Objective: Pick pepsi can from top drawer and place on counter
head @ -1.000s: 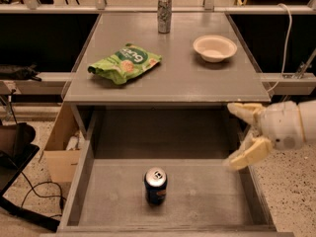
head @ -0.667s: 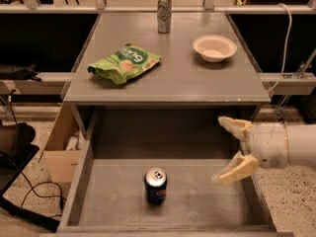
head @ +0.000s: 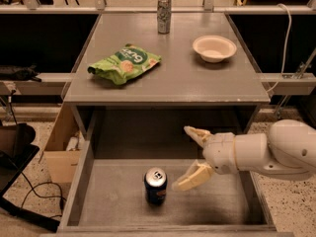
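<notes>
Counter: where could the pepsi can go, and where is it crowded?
Free: counter front strip; gap between chip bag and bowl. Tighter by the silver can. Gripper, open, is in the top drawer beside the pepsi can.

The white robot arm [head: 276,152] runs off the right edge and covers the right wall of the wide shallow grey drawer tray [head: 78,191], whose front lip is cut by the bottom edge. The arm's cream two-finger gripper [head: 182,158] hangs spread over the tray's floor, just right of the small dark blue soda can [head: 155,185], whose side print is too small to read.
</notes>
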Motion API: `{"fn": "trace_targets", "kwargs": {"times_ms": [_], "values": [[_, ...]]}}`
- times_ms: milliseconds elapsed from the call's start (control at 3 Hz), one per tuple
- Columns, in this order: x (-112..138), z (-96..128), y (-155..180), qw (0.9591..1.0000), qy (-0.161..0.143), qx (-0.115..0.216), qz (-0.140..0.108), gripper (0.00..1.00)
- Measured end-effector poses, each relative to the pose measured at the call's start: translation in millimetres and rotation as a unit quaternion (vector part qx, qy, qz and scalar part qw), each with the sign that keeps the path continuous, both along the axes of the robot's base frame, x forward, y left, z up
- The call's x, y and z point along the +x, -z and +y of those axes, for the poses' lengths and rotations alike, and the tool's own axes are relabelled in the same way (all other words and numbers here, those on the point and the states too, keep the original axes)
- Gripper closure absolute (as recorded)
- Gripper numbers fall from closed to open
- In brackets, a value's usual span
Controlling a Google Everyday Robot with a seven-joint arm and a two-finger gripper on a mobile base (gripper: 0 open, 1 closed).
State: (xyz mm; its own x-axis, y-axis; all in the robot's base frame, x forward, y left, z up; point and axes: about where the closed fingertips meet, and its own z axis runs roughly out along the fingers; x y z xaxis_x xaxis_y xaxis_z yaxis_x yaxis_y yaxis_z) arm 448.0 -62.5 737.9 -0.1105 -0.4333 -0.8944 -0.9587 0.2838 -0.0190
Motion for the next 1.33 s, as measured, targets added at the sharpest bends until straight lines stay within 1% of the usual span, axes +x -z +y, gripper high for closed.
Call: {"fn": "trace_targets", "kwargs": {"times_ms": [333,667,1000,1333], "values": [[-4.1,25.7,5.5,0.9999,-0.011,-0.001,-0.009,0.0],[-14.4,43.3,19.4,0.9997,-0.021,0.013,-0.003,0.0],[-21.0,61.2,30.8,0.999,-0.041,0.014,-0.004,0.0],[-25.5,73.5,49.6,0.9986,-0.052,0.004,-0.007,0.0]]}}
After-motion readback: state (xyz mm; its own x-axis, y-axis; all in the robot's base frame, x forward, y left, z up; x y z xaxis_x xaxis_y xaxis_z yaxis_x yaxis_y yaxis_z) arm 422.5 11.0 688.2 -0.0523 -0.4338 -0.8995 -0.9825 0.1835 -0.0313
